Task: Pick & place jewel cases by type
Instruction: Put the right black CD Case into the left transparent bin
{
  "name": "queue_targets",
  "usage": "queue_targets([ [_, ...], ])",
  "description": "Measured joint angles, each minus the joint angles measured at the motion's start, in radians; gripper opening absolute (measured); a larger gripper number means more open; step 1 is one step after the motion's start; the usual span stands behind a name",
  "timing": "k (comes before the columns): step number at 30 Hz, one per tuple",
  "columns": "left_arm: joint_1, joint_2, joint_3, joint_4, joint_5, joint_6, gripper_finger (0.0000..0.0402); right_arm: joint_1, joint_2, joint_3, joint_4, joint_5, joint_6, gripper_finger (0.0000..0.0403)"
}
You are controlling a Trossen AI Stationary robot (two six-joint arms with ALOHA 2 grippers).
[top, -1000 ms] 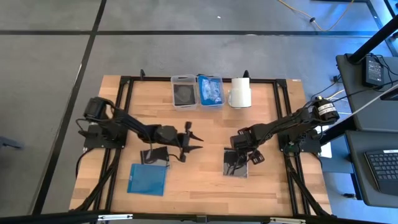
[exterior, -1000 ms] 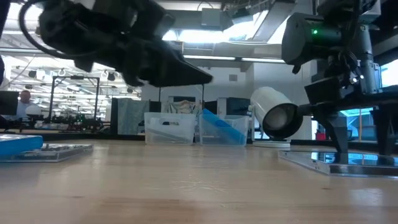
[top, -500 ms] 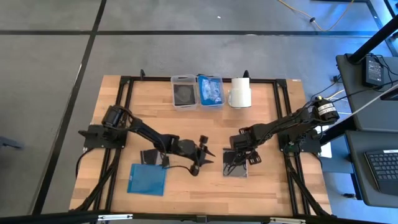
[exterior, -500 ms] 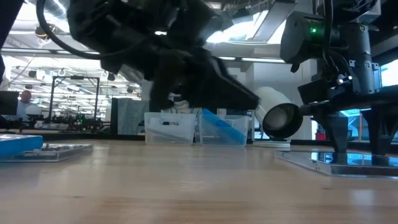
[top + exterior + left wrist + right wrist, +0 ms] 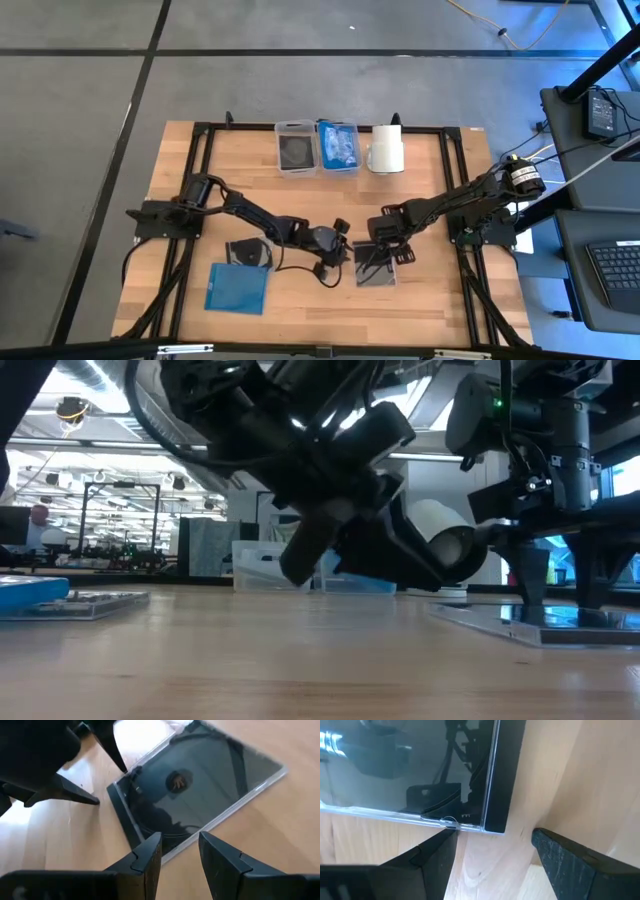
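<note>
Sorting looks part done: your bins [image 5: 297,133] at the table's far edge hold cases, while three lie loose. Dark jewel case [image 5: 377,268] lies flat well to the right of the blue case [image 5: 238,288]; right gripper [image 5: 380,256] straddles it wide, left gripper [image 5: 340,262] narrow, empty.

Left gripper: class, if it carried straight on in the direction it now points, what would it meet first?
Most likely the dark jewel case lying flat on the table. The left gripper aims at its near edge, jaws slightly apart. The right gripper already stands over the same case, so the two might also collide; depth is unclear.
</note>
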Motion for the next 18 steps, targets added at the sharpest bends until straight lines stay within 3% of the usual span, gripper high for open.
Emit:
queue_targets([
  [10,0.006,-0.003,0.001,-0.097,-0.044,0.105,0.0127,0.0,0.003,-0.002,0.122,0.002,-0.074,0.0273],
  [18,0.005,-0.007,0.002,-0.144,0.002,0.109,0.0127,-0.007,0.003,-0.003,0.169,-0.001,-0.117,0.0273],
])
